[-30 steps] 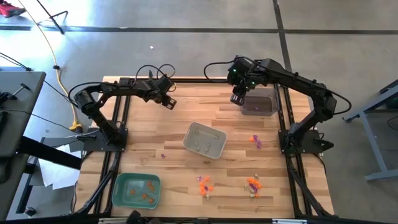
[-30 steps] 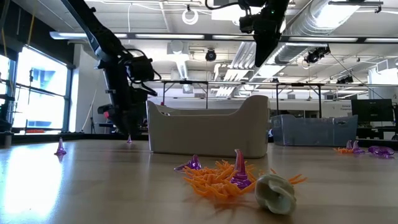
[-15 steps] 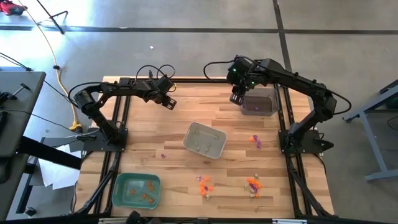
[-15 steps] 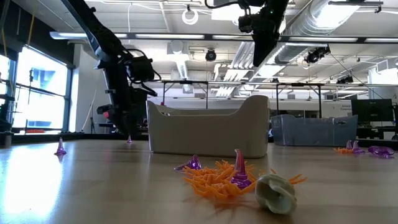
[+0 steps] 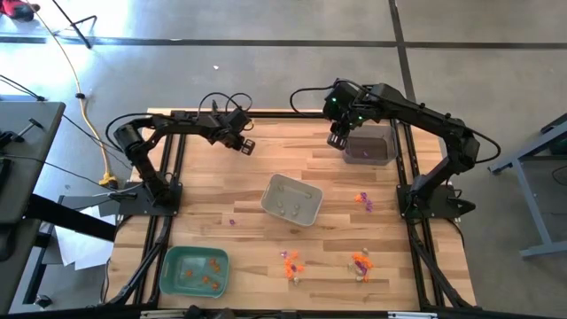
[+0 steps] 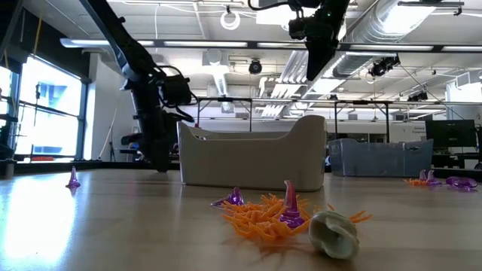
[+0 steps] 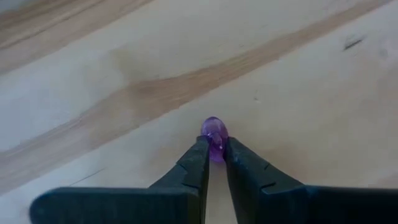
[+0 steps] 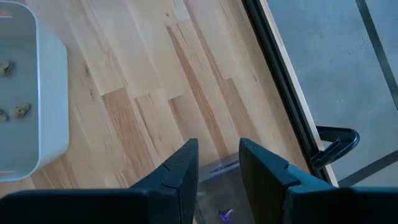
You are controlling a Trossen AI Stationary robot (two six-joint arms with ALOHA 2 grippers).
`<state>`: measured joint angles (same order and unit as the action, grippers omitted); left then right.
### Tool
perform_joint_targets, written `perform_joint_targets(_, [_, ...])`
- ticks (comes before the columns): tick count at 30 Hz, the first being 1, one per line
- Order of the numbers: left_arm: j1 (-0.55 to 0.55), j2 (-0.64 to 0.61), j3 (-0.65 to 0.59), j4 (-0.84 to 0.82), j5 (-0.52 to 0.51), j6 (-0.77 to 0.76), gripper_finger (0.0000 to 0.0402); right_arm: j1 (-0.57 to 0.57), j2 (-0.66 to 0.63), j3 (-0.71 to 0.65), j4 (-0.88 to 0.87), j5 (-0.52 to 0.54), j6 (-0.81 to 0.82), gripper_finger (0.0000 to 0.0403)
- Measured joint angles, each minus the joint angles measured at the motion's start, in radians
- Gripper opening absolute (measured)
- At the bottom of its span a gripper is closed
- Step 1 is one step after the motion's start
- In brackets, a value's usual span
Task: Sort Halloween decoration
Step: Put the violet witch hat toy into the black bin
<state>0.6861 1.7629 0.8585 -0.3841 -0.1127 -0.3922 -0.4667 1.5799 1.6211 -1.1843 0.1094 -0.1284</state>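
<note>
My left gripper (image 7: 213, 151) is down at the wooden table (image 5: 266, 168), near its 11 o'clock corner in the high view, and its two dark fingers (image 7: 194, 163) are pinched on a small purple trinket (image 7: 214, 135) that sits right at their tips (whether it has left the wood I cannot tell). My right gripper (image 8: 217, 158) hangs over the left edge of the dark tray (image 5: 372, 146) at about 1 o'clock, its jaws parted with nothing between them; a purple piece (image 8: 225, 216) lies in that tray below it. The pale tray (image 5: 292, 198) sits at the table's middle and holds a few whitish-beige pieces (image 5: 290, 209). The green tray (image 5: 195, 270) is at 7 o'clock with orange pieces (image 5: 208, 278) inside. Loose on the wood: an orange cluster (image 5: 291, 262) at 6 o'clock, another orange-and-purple cluster (image 5: 360, 262) at 5 o'clock, purple pieces (image 5: 362, 201) at 3 o'clock just right of the pale tray, and one tiny purple bit (image 5: 233, 221) at 8 o'clock
</note>
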Motion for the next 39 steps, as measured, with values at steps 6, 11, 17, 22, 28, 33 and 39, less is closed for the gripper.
perform_joint_targets(6, [0.000,-0.023,-0.001,0.006,0.009,-0.019,0.0015,0.000,0.000,0.000,0.000,0.000,-0.002,0.0112])
perform_joint_targets(11, [-0.002,-0.104,0.023,-0.021,0.027,-0.024,0.0002,0.000,0.000,0.000,0.000,0.000,-0.008,0.0112])
perform_joint_targets(17, [-0.002,-0.204,0.031,-0.024,0.038,-0.026,0.0000,0.000,0.000,0.000,0.000,0.000,-0.007,0.0112])
perform_joint_targets(22, [-0.011,-0.287,0.034,-0.022,0.083,-0.036,0.0000,0.000,0.000,0.000,0.032,0.000,0.000,0.0112])
perform_joint_targets(28, [-0.056,-0.397,0.034,-0.008,0.087,-0.063,0.0000,0.000,0.000,0.000,0.190,-0.001,0.076,0.0112])
perform_joint_targets(33, [-0.106,-0.497,0.034,0.095,0.094,-0.096,0.0000,0.003,0.002,0.000,0.372,-0.043,0.140,0.0112])
perform_joint_targets(39, [-0.158,-0.604,0.034,0.297,0.136,-0.130,0.0000,0.009,0.007,0.000,0.578,-0.087,0.200,0.0112])
